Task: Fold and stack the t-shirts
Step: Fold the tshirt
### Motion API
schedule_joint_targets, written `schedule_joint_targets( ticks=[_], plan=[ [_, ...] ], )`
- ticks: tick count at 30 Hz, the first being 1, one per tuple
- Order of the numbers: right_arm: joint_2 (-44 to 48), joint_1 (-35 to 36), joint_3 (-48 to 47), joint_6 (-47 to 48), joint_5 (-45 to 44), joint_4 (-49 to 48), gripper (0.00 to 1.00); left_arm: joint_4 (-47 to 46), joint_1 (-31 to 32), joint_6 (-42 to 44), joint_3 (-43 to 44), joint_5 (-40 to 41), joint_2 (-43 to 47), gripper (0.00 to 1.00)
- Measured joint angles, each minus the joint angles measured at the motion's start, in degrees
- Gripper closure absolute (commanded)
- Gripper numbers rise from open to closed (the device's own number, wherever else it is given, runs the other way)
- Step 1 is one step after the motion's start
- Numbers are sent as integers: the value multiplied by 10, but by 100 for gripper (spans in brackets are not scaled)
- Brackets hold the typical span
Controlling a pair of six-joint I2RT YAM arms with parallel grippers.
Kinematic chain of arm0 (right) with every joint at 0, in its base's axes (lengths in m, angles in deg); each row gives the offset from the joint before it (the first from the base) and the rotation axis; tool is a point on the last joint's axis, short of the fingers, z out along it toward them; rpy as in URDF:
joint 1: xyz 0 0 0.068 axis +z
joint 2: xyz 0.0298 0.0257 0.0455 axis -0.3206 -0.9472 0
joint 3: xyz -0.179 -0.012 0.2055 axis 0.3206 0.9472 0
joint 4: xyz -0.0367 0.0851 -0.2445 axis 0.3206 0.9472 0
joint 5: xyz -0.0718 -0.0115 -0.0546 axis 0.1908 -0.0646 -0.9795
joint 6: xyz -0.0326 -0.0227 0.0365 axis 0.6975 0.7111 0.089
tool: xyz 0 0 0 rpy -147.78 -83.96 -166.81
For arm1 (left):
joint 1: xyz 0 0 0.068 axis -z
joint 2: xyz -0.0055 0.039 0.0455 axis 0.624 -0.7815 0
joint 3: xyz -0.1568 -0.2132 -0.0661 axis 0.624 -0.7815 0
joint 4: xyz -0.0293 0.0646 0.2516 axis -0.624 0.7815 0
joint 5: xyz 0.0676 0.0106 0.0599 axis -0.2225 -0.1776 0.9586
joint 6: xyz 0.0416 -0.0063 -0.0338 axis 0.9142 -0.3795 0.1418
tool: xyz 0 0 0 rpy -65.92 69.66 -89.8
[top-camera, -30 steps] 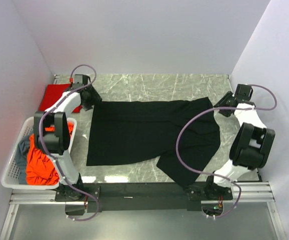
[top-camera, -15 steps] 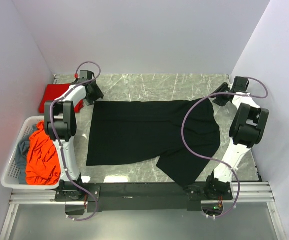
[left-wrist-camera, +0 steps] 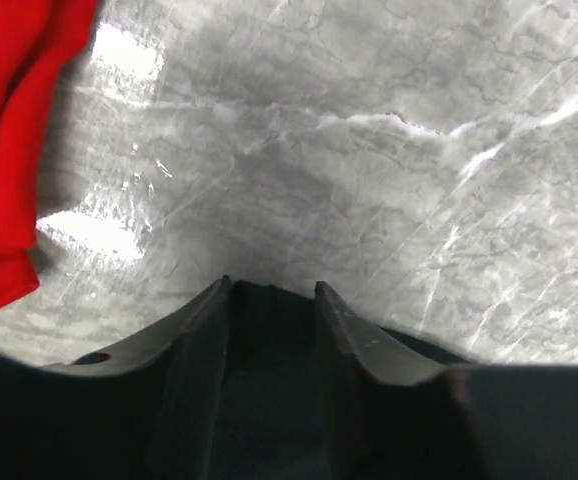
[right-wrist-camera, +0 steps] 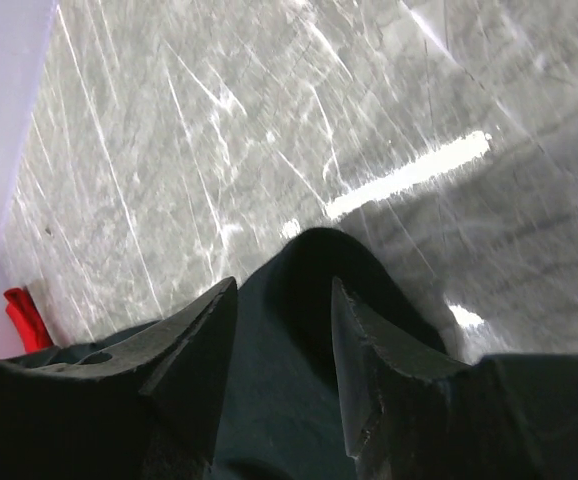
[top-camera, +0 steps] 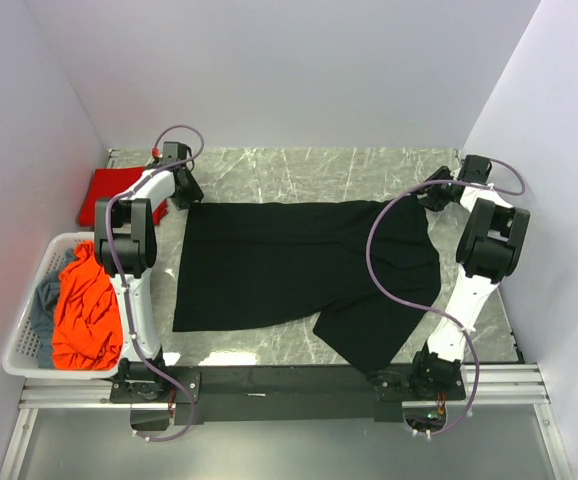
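A large black t-shirt [top-camera: 289,265] lies spread on the marble table, its near right part folded toward the front edge. My left gripper [top-camera: 187,197] is low at its far left corner. The jaws are a little apart, with the black cloth's edge [left-wrist-camera: 269,305] between them [left-wrist-camera: 270,285]. My right gripper [top-camera: 424,197] is at the far right corner, with its jaws a little apart astride a hump of black cloth [right-wrist-camera: 304,265] [right-wrist-camera: 282,282]. A bright red shirt [top-camera: 104,192] [left-wrist-camera: 9,150] lies folded at the far left. An orange-red shirt [top-camera: 84,310] and a grey-blue one [top-camera: 41,300] are in the basket.
The white perforated basket [top-camera: 24,360] stands at the near left beside the left arm. White walls close the table on three sides. Bare marble [top-camera: 309,170] runs between the black shirt and the back wall. The right arm's cable loops over the shirt's right side.
Both arms have stretched out toward the far side and come down at the black shirt's far corners. The shirt itself has not visibly moved.
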Motion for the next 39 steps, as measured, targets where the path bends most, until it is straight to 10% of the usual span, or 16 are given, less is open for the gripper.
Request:
schedule_joint_targets(
  ticks=[6,15,39],
  plan=[
    [-24,2,-18,-8,16,-4,56,0,0,5,12,10,-10,67],
    [-47,0,-24,-37,24,-29,100,2,-3,8,29,26,-24,99],
    [-31,-36,36,-73,14,-100,89,29,-17,-20,93,38,-61,96]
  ],
)
